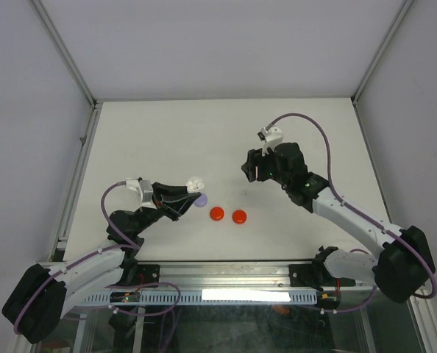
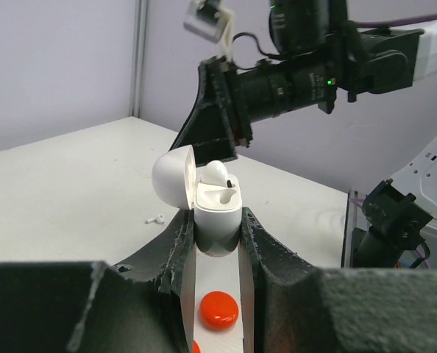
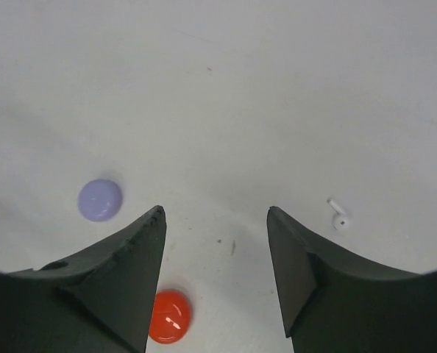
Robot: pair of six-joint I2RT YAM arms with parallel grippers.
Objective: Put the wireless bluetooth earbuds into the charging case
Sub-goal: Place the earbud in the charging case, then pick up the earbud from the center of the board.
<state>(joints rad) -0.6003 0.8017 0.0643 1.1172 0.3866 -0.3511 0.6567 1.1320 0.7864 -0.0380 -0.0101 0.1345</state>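
Observation:
My left gripper (image 1: pixel 190 190) is shut on the white charging case (image 2: pixel 217 220) and holds it upright above the table. The case's lid (image 2: pixel 170 176) is open, and one white earbud (image 2: pixel 218 172) sits in a slot. A second white stemmed earbud lies loose on the table, seen small in the left wrist view (image 2: pixel 155 218) and in the right wrist view (image 3: pixel 339 218). My right gripper (image 3: pixel 215 213) is open and empty, hovering above the table with the loose earbud just right of its right finger. It is beyond the case in the top view (image 1: pixel 250 168).
Two red discs (image 1: pixel 216 213) (image 1: pixel 239 216) lie on the white table in front of the arms. A lilac disc (image 1: pixel 201 199) lies under the held case and also shows in the right wrist view (image 3: pixel 100 200). Grey walls enclose the table.

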